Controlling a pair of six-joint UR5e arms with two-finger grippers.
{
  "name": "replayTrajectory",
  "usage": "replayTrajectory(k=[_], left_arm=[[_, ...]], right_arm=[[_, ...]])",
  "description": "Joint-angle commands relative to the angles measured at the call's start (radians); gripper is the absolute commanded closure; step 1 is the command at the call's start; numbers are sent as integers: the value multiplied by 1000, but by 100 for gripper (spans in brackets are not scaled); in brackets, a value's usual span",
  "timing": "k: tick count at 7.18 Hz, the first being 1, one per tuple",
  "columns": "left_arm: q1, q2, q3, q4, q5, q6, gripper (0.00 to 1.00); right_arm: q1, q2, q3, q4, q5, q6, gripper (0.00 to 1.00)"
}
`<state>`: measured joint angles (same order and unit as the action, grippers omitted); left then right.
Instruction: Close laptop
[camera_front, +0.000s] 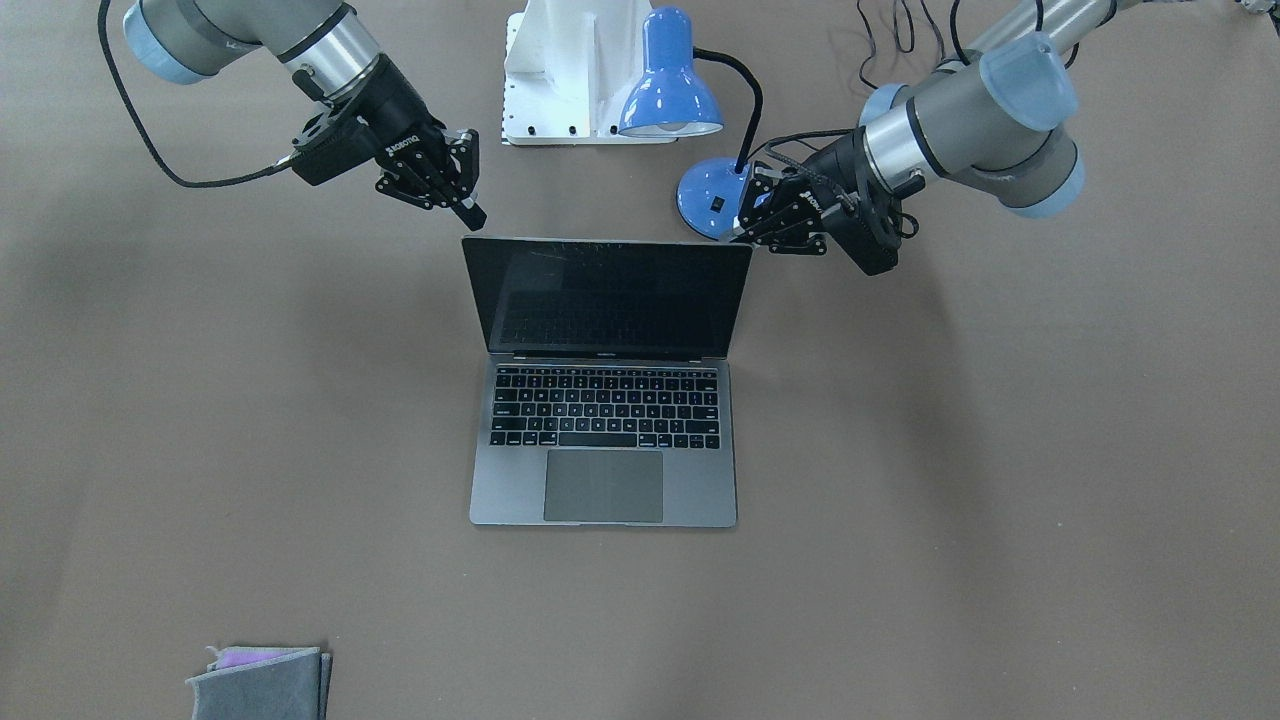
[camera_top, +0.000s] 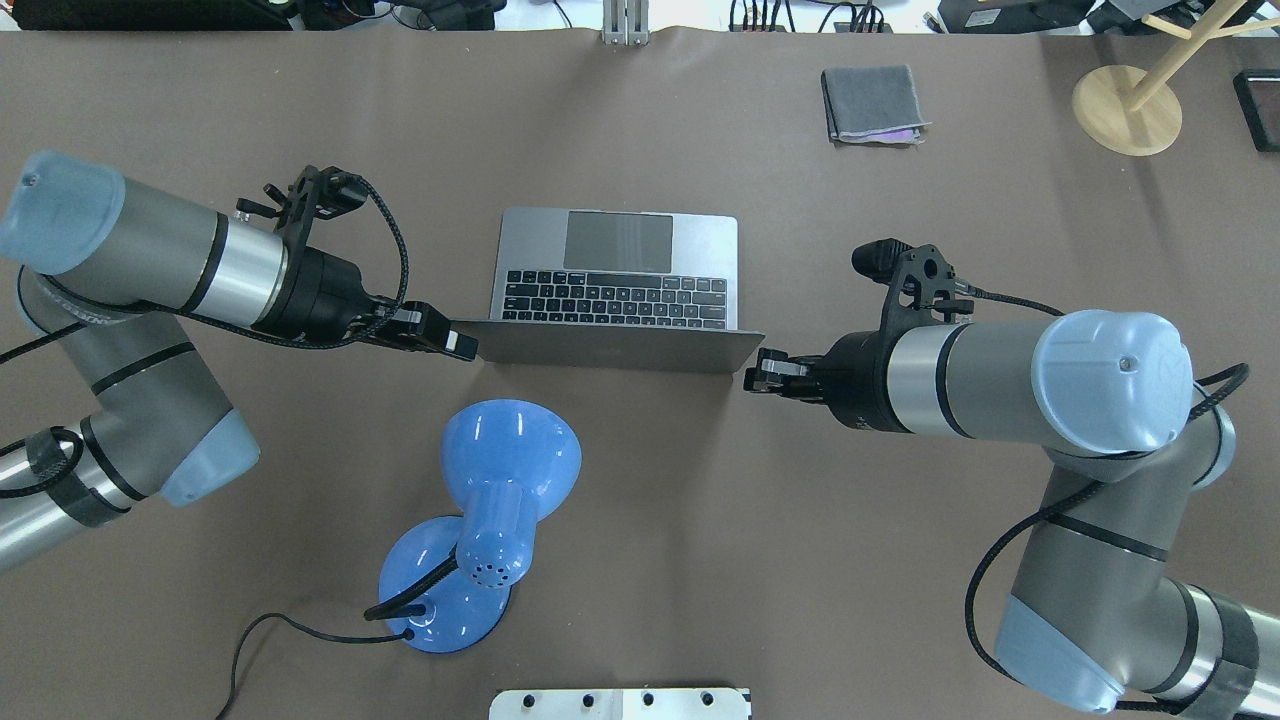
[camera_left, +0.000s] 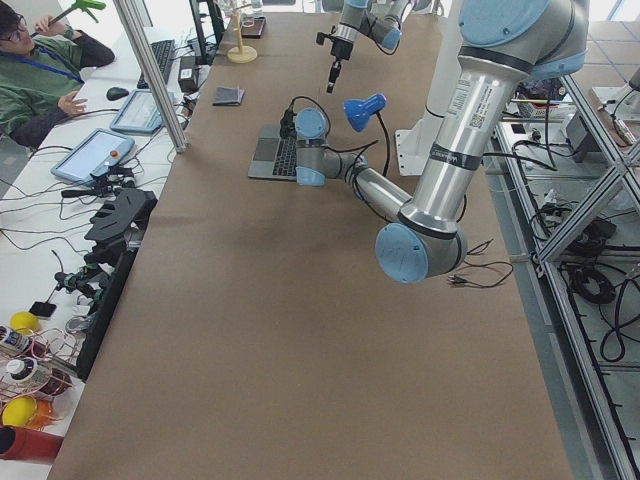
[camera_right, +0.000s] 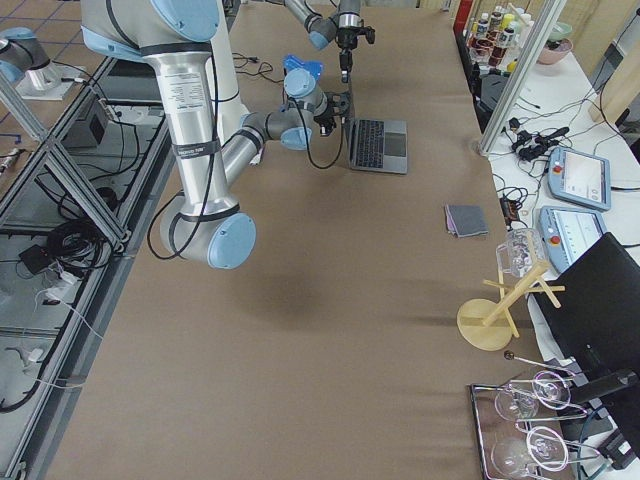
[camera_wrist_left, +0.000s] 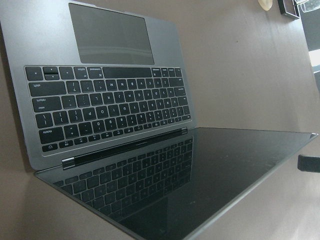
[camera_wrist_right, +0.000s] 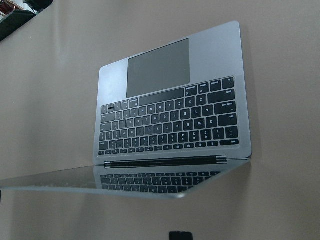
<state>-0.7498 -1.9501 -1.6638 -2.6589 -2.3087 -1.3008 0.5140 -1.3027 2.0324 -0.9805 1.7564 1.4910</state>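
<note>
The grey laptop (camera_front: 603, 420) stands open in the middle of the table, its dark screen facing away from the robot and its lid leaning back towards it. In the overhead view (camera_top: 615, 255) the lid's grey back shows as a strip. My left gripper (camera_top: 462, 344) is shut and empty, with its tip just off the lid's top left corner; it also shows in the front-facing view (camera_front: 742, 232). My right gripper (camera_top: 756, 373) is shut and empty, just off the lid's top right corner, also in the front-facing view (camera_front: 472, 213). Both wrist views show the keyboard (camera_wrist_left: 110, 100) (camera_wrist_right: 170, 120) and screen from close by.
A blue desk lamp (camera_top: 500, 470) with a black cable stands behind the lid, on the robot's side, close to the left gripper. A folded grey cloth (camera_top: 872, 103) and a wooden stand (camera_top: 1125, 105) lie at the far right. The white robot base (camera_front: 560, 70) is behind the lamp.
</note>
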Motion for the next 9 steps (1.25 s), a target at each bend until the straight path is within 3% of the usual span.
replayTrajectory(k=[1,6,9], left_arm=[[-16,-4,1,17,0,0,100],[-69,-78,81,65,0,6,100],[-75,-117,145,63,48,9,100]], right_arm=[[26,45,-23,-49,2,-2,100],[95,127,-148,-49,5,-9,100],[116,151,-207,-49,5,-15,100]])
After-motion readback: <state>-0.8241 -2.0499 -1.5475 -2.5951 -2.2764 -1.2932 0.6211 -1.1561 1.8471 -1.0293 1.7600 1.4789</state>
